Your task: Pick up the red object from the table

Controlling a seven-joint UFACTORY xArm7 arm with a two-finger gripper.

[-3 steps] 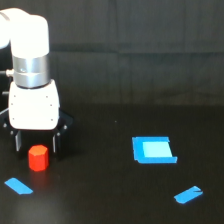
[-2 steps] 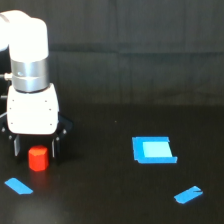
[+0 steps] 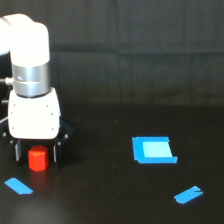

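Observation:
The red object (image 3: 37, 158) is a small red-orange block standing on the black table (image 3: 110, 200) at the exterior view's left. My gripper (image 3: 37, 152) has come down over it, with one dark finger (image 3: 18, 151) on its left and the other on its right. The jaws stand apart with a narrow gap on each side of the block, so the gripper is open around it. The white arm body does not hide the block.
A blue square patch (image 3: 153, 150) lies on the table toward the exterior view's right. One blue tape strip (image 3: 18, 186) lies just in front of the gripper at the left, another (image 3: 188, 194) at the lower right.
The arm has lowered, so the fingers now straddle the red object, which has stayed in place.

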